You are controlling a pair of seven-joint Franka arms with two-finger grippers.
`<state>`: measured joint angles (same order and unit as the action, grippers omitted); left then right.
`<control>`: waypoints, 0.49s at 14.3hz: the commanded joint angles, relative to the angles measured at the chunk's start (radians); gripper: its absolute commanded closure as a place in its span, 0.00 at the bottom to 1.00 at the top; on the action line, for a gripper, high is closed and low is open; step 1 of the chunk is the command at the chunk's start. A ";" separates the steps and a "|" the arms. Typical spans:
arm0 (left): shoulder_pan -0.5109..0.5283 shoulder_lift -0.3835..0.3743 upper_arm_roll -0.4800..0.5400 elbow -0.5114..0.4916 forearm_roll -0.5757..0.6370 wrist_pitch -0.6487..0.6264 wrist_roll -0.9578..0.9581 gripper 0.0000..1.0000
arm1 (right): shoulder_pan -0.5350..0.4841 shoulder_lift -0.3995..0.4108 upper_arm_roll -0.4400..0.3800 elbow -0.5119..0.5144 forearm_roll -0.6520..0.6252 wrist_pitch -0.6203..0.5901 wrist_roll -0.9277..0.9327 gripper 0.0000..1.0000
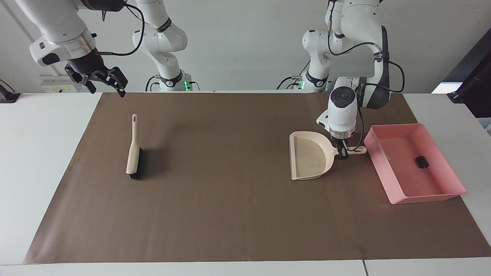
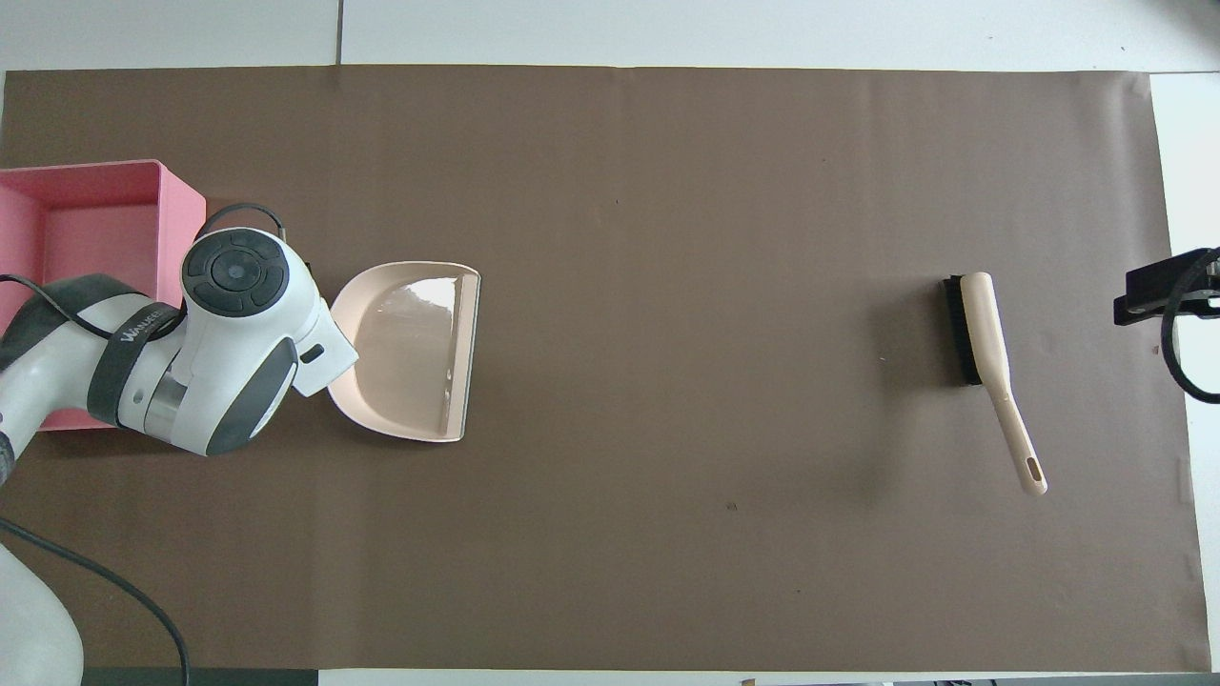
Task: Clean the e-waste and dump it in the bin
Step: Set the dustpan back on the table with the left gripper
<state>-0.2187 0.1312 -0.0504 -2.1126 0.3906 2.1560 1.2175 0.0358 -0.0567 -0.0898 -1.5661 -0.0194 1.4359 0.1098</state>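
While the dustpan [image 1: 308, 155] handle is clamped by the left gripper [image 1: 342, 151] beside the bin [image 1: 447, 193], the right gripper [image 1: 104, 82] is held spread above the mat's [image 1: 230, 214] edge.

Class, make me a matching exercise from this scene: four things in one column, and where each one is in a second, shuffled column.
1. small black block
2. dustpan
3. brush
4. right hand

A. lying alone toward the right arm's end
B. in the pink bin
C. up in the air, holding nothing
D. handle in the left hand

Pairs: 1-B, 2-D, 3-A, 4-C
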 commanded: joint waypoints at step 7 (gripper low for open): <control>0.045 -0.082 0.024 0.012 -0.088 -0.081 -0.387 0.02 | 0.001 -0.032 0.033 -0.051 -0.034 0.051 -0.055 0.00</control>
<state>-0.1988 0.0531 -0.0319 -2.1098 0.3463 2.0864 0.9433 0.0380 -0.0602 -0.0646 -1.5805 -0.0273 1.4630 0.0880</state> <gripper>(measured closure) 0.013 0.000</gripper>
